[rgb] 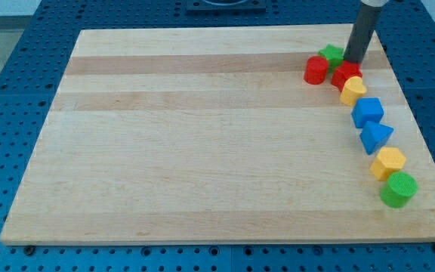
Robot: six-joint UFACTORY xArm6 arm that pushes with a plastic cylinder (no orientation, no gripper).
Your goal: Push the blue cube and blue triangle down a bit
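The blue cube [368,112] lies near the board's right edge, with the blue triangle [375,137] just below it, touching or nearly so. My tip [353,63] is at the view's upper right, above both blue blocks. It stands between the green block [331,54] and a red block [345,75], close to or touching them. A yellow block [353,90] sits between the red block and the blue cube.
A red cylinder [316,70] stands left of my tip. Below the blue triangle lie a yellow block [387,162] and a green cylinder [397,190]. The blocks form a curved chain along the wooden board's [202,136] right side.
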